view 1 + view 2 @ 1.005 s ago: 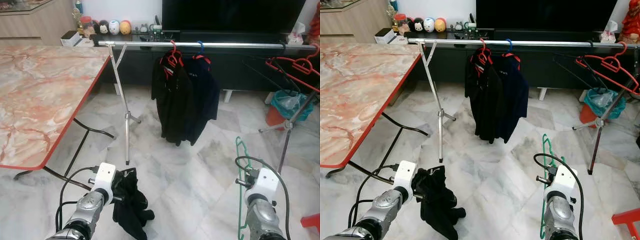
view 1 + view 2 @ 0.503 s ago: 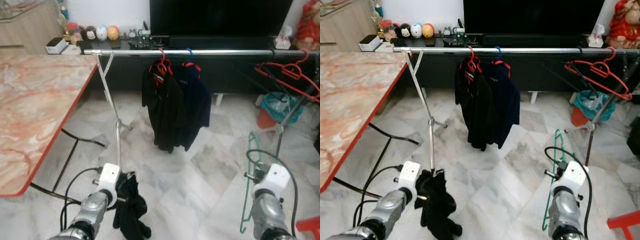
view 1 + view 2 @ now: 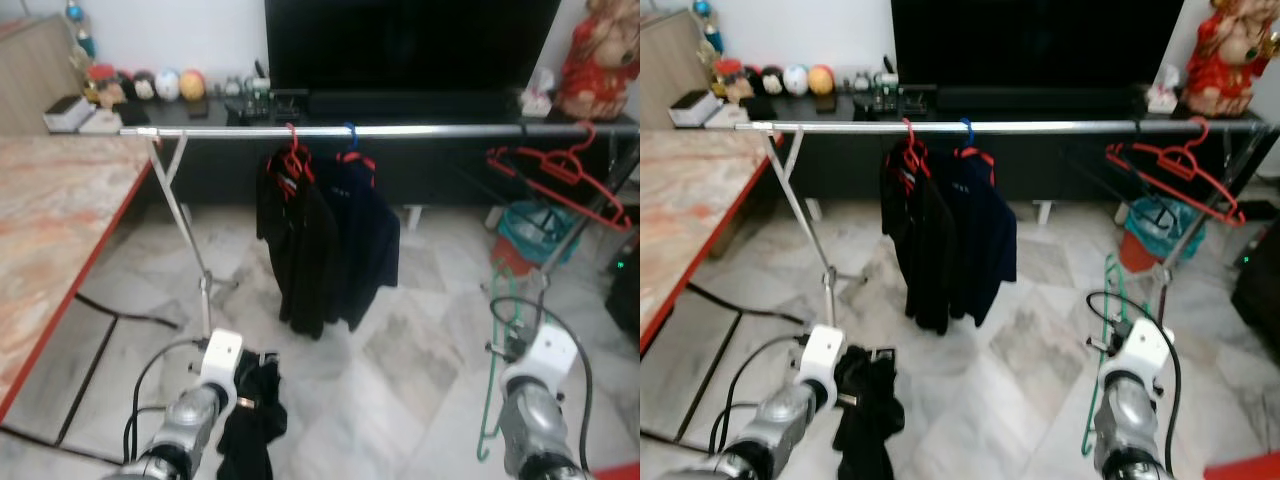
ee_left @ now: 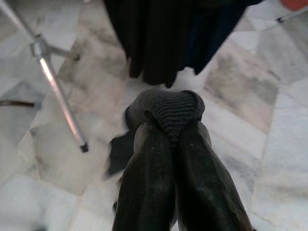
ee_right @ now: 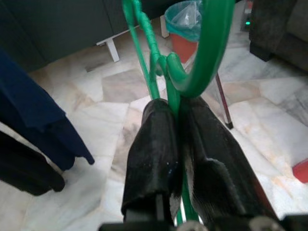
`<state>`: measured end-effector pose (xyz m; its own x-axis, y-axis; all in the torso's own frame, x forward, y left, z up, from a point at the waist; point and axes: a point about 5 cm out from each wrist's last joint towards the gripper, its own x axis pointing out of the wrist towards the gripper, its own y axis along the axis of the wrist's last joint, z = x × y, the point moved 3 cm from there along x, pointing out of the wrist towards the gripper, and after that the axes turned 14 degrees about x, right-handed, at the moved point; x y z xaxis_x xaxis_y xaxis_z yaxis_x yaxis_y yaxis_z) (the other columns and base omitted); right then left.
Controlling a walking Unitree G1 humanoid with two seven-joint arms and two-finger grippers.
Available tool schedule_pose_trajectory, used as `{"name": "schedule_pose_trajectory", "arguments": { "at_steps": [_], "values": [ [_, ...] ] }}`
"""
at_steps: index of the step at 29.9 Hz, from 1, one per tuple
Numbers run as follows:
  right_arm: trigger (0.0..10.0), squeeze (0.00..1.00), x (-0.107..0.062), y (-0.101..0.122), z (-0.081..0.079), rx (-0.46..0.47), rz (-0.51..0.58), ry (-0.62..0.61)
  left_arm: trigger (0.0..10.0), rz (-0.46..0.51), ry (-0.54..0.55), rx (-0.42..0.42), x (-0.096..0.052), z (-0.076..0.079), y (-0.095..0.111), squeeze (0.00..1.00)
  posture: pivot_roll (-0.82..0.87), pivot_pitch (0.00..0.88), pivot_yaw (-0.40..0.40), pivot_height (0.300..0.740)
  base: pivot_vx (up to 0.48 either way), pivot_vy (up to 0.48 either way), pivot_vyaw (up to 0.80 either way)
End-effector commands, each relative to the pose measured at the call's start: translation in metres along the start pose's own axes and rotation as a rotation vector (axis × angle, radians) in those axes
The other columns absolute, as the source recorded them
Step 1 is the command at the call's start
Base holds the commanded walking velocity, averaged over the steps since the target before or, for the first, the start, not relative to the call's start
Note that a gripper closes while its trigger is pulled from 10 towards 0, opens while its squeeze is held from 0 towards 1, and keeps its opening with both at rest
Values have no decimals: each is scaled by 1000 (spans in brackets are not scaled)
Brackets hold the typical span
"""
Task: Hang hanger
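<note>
At about nine o'clock from me the marble counter (image 3: pixel 50 240) with its red edge runs along the left side of the room. My left gripper (image 4: pixel 168 130) sits low at about seven o'clock, its two black fingers (image 4: pixel 144 192) pressed together on a bunch of black cloth (image 3: pixel 250 425) that hangs down from them toward the marble floor (image 3: pixel 400 350). Straight ahead at twelve o'clock a silver clothes rail (image 3: pixel 400 131) spans the room in front of the dark TV (image 3: pixel 410 45). A black shirt (image 3: pixel 295 250) on a red hanger (image 3: pixel 292 160) and a navy shirt (image 3: pixel 365 240) on a blue hanger (image 3: pixel 349 140) hang from it side by side, touching. Farther along the rail at about two o'clock an empty red hanger (image 3: pixel 550 180) hangs tilted, above a bin (image 3: pixel 525 230) on the floor. My right gripper (image 5: pixel 178 115) is low at about five o'clock, clamped on the green hanger (image 5: pixel 207 53) just below its hook; the hanger's frame hangs down beside my right wrist, well apart from the rail.
</note>
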<state>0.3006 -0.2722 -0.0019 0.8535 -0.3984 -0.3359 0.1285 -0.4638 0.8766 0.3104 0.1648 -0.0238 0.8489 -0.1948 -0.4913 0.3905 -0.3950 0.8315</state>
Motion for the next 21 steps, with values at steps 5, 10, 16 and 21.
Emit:
{"name": "schedule_pose_trajectory", "arguments": {
  "at_steps": [5,10,16,21],
  "values": [
    [10000,0,2,2,-10,12,6,26,10000,7,24,6,-1,-8,1,0,87,0,-11,740,480,0,0],
    [10000,0,2,4,-12,1,12,41,10000,7,26,6,-1,-8,1,0,88,0,-11,740,480,0,0],
    [10000,0,3,6,-18,-17,28,79,10000,7,49,6,-1,-13,2,0,88,0,-10,740,480,0,262],
    [10000,0,3,6,-20,-6,25,83,10000,5,50,10,-1,-13,2,0,88,0,-8,740,480,0,723]
  ]
}}
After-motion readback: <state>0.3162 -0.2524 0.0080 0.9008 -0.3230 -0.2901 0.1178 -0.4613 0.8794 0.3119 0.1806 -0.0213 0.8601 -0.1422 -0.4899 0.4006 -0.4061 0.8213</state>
